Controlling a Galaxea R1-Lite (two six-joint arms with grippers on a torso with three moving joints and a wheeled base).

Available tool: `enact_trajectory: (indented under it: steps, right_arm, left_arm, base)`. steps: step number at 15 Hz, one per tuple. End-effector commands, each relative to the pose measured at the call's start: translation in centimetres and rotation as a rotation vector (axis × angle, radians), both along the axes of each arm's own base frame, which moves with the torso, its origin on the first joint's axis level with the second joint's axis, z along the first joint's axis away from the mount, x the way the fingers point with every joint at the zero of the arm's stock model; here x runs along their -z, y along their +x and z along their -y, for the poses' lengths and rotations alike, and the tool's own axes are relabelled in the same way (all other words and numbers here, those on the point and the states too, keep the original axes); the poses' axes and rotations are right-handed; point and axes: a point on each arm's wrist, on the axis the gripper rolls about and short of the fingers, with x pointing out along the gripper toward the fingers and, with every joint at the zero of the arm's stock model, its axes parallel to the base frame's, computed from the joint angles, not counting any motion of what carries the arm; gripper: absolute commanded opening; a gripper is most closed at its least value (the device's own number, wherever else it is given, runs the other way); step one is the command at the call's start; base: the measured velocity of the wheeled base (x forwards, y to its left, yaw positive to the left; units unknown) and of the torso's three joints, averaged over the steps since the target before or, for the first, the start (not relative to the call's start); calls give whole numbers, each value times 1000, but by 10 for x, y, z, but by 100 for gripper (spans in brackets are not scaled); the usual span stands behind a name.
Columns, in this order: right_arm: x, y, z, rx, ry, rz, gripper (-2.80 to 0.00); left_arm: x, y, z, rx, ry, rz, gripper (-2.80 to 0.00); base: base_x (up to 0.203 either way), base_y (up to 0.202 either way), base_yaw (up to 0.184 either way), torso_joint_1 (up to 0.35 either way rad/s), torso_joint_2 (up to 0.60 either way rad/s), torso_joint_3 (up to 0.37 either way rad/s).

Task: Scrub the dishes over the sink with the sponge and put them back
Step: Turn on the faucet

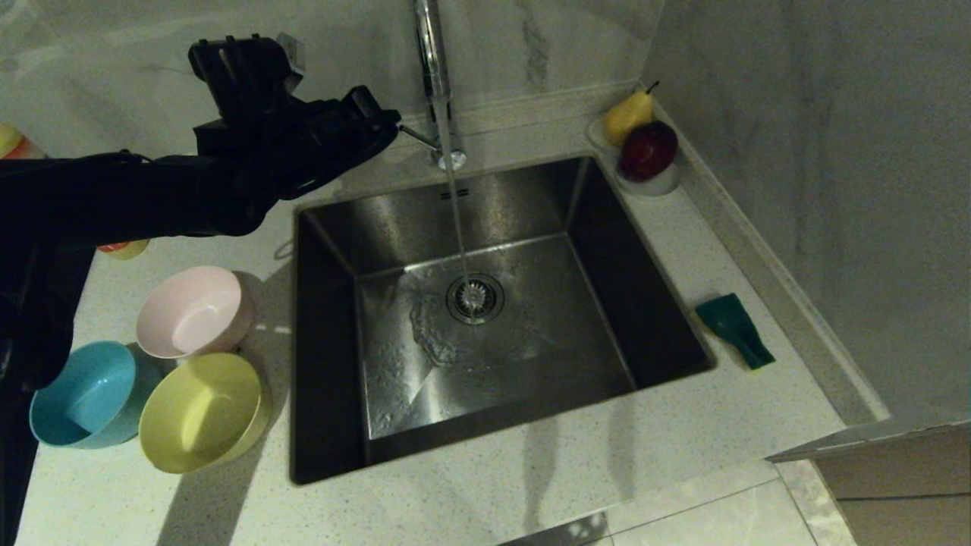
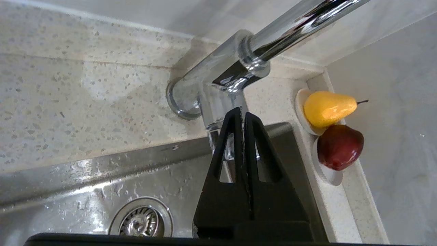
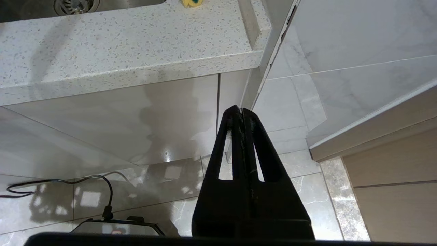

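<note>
1. Black left hand (image 2: 243, 114), fingers pressed together and holding nothing, hangs beside the chrome tap (image 1: 434, 68), whose water runs into the steel sink (image 1: 531, 220).
2. Pink bowl (image 1: 193, 311), blue bowl (image 1: 87, 394) and yellow bowl (image 1: 201, 413) sit on the desk (image 1: 531, 470) left of the sink.
3. Sponge (image 1: 734, 327) lies right of it.
4. Right hand (image 3: 241, 112), likewise closed and empty, hangs out past the desk edge.

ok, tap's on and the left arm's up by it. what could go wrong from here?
1. The left gripper, shut and empty, sits close to the tap; a careless move could knock it.
2. Water runs into the sink while the pink bowl, blue bowl, yellow bowl and sponge sit untouched.
3. The bowls crowd together, so gripping one may shove the others.
</note>
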Motion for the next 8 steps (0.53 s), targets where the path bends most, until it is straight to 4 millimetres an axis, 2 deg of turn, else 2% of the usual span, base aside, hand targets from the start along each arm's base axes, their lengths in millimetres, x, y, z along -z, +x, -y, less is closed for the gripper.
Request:
enact_trajectory:
  steps: [1, 8]
  right_arm:
    - [0, 0, 0, 1, -1, -1, -280]
    - [0, 0, 0, 0, -1, -1, -280]
  left_arm:
    - [-8, -5, -1, 1, -7, 19, -280]
    - [2, 0, 2, 7, -4, -4, -280]
  base:
    - [0, 0, 0, 0, 0, 0]
    - [0, 0, 0, 0, 0, 0]
